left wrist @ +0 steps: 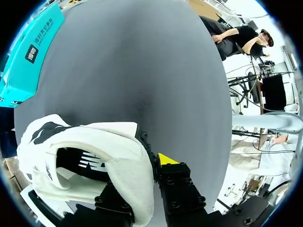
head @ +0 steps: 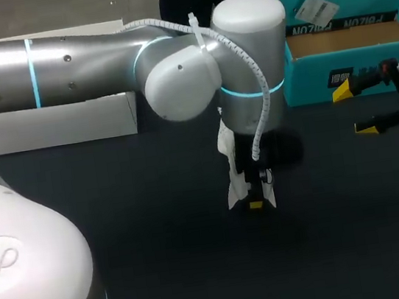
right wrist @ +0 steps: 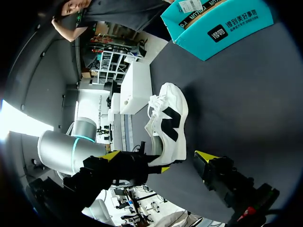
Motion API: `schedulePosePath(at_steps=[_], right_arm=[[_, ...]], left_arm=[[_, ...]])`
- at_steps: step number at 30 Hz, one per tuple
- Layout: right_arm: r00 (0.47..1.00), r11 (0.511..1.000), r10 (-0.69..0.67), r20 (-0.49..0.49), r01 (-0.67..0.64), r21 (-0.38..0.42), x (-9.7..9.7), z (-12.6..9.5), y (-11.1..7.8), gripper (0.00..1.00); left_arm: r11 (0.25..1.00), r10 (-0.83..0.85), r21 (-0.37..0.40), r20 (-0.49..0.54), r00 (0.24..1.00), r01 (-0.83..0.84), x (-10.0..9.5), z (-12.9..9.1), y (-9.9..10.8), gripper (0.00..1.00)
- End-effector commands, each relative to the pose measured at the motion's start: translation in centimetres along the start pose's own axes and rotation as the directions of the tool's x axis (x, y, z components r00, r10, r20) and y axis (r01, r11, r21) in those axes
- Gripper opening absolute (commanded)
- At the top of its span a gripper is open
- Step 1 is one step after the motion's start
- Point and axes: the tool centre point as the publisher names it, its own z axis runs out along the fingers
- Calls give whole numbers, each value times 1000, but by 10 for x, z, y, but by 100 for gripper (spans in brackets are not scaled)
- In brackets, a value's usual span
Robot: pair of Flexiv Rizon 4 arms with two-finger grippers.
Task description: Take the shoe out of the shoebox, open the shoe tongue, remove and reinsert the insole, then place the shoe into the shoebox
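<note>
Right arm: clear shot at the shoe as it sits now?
Probably yes. The right gripper is open, and the shoe hangs ahead of it with nothing between. The left gripper grips only the heel end, leaving the laced part free.

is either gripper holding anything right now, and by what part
The left gripper holds the white shoe, pinched at the rim of its heel opening. The right gripper is open and holds nothing.

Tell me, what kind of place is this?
Probably a robot lab or workshop: the left gripper holds a white shoe over a dark table, and the right gripper hangs open near a teal shoebox.
</note>
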Motion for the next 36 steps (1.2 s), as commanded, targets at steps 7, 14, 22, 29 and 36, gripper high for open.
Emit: schedulePosePath(at_steps=[7,14,22,29,36], right_arm=[[1000,1000,1,3,-1,-2,0,1,-1,100],[1000,1000,1,3,-1,-2,0,1,-1,100],[1000,1000,1,3,-1,-2,0,1,-1,100],[1000,1000,1,3,-1,-2,0,1,-1,100],[1000,1000,1,3,-1,-2,0,1,-1,100]], left_arm=[[998,54,16,69,996,-56,9,-112,9,0],[996,60,60,71,996,-64,10,-149,12,0],[993,60,92,103,993,-70,14,-164,15,0],[993,60,92,103,993,-70,14,-164,15,0],[994,57,92,104,993,-67,12,-165,18,0]])
